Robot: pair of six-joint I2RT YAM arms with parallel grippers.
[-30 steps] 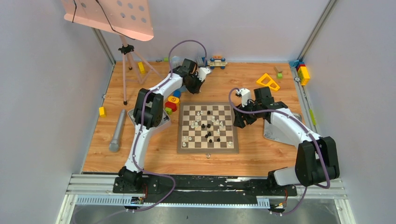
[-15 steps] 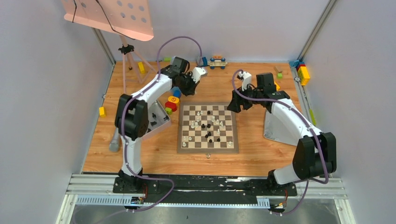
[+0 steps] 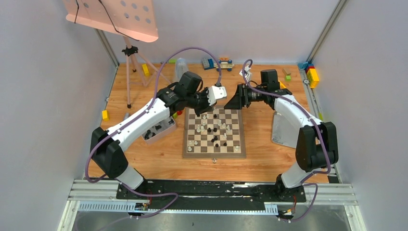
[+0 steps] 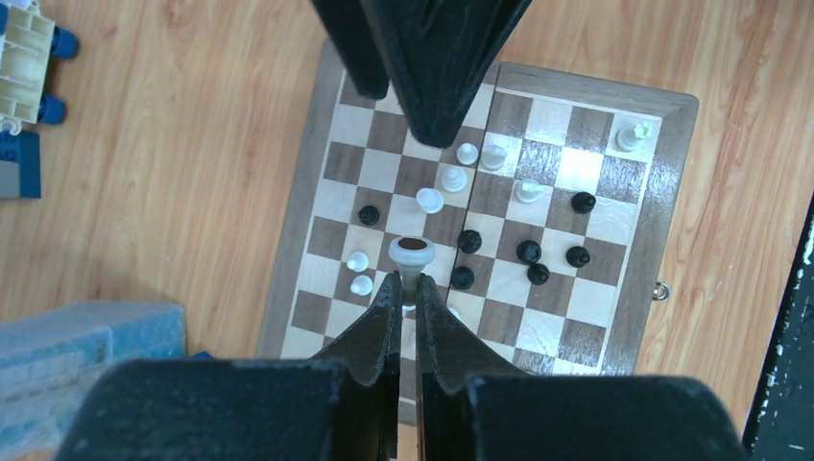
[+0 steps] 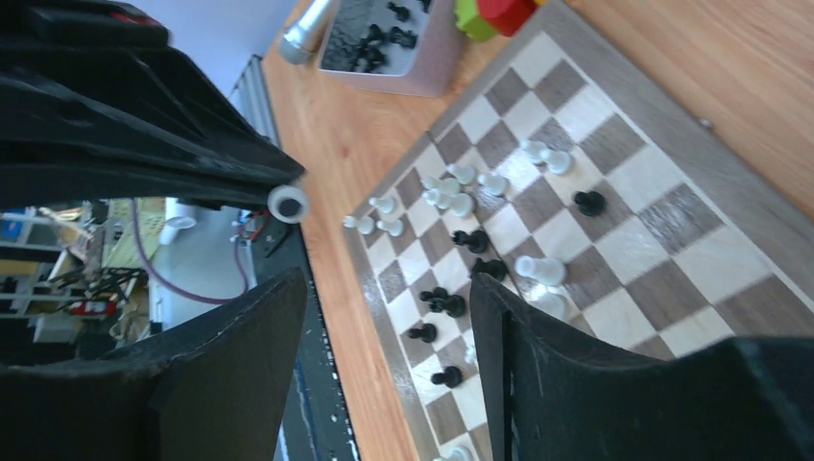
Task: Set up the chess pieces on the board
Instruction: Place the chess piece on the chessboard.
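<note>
Currently in view, item by item.

- Board (image 3: 214,154): wooden, dark and cream squares, brown border. It lies flat at the centre of the table (image 3: 159,161), between the two arms.
- Chess pieces (image 3: 214,130): cream and black, scattered loosely over the middle squares with the colours mixed. No rank is lined up.
- Left gripper (image 3: 204,107): reaches over the far left part of the board. In the left wrist view its fingers (image 4: 384,312) are pressed almost together, pinching a cream piece (image 4: 411,253) at their tips above the squares. The end of this piece that faces the camera is a round brown disc.
- Right gripper (image 3: 235,100): hangs at the far right corner of the board. In the right wrist view its fingers (image 5: 245,365) are spread wide, with nothing between them and the board showing through the gap.
- Grey tray (image 3: 159,132): just left of the board and partly under the left arm. It holds several black pieces (image 5: 389,36).
- Silver microphone (image 5: 305,26): lies beside the tray, on the side away from the board.
- Toy blocks: a red and green cluster (image 5: 490,14) sits off the board's far left corner. A yellow block (image 3: 105,115) lies at the table's left edge, and a stack of blocks (image 3: 312,74) stands in the far right corner.
- Pink music stand (image 3: 115,19): stands on its tripod at the far left.
</note>
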